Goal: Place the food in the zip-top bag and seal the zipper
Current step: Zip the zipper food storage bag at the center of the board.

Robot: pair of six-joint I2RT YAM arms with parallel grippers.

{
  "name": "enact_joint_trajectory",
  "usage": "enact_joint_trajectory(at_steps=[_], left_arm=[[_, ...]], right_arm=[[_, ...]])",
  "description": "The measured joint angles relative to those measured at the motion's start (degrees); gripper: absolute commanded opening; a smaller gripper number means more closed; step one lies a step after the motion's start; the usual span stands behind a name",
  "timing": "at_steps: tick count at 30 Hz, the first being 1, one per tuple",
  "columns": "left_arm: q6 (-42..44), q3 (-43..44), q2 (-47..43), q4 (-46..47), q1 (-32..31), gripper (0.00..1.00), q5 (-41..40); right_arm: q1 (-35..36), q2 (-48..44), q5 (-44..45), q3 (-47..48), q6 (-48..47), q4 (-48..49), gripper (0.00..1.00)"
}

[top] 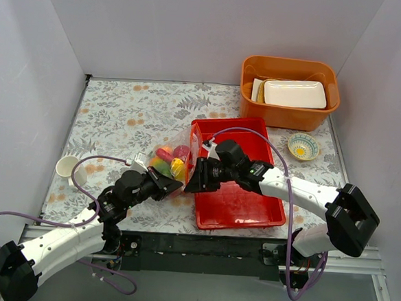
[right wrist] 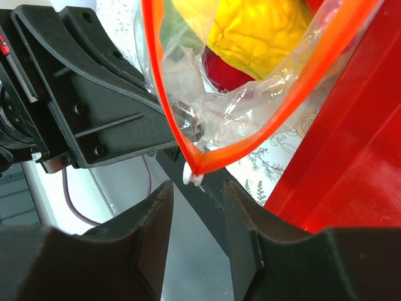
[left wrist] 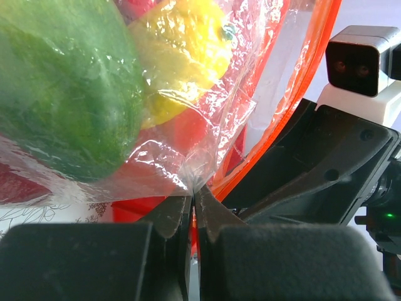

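The clear zip-top bag [top: 176,156] lies beside the red tray's left edge with its mouth open towards the right. Inside it are food pieces: a green one [left wrist: 62,88], a yellow one [left wrist: 182,50] [right wrist: 250,28] and red ones [top: 180,150]. The orange-red zipper [right wrist: 188,135] [left wrist: 294,106] runs round the open mouth, with a small white slider [right wrist: 193,177] at its near corner. My left gripper [left wrist: 194,194] [top: 177,185] is shut on the bag's clear plastic at the near corner. My right gripper [right wrist: 195,200] [top: 192,184] is open, its fingers just below the white slider, not touching it.
The red tray [top: 242,195] lies right of the bag. An orange tub [top: 288,95] holding a white foam tray [top: 294,93] stands at the back right. A small patterned bowl [top: 303,146] sits near it. A white cup [top: 68,166] stands at the left.
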Motion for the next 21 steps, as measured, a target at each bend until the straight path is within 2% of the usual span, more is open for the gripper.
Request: enact_joint_trajectory(at_steps=[4,11,17,21], left_arm=[[0.0,0.0,0.0,0.0,0.0,0.00,0.0],[0.1,0.0,0.0,0.0,0.0,0.00,0.0],[0.2,0.0,-0.1,-0.1,0.0,0.00,-0.2],[0.3,0.0,-0.1,0.0,0.0,0.00,-0.2]], right_arm=[[0.1,0.1,0.0,0.0,0.0,1.2,0.41],[0.1,1.0,0.2,0.3,-0.2,2.5,0.30],[0.1,2.6,0.2,0.3,-0.2,2.5,0.27],[0.1,2.6,0.2,0.4,-0.2,2.6,0.18]])
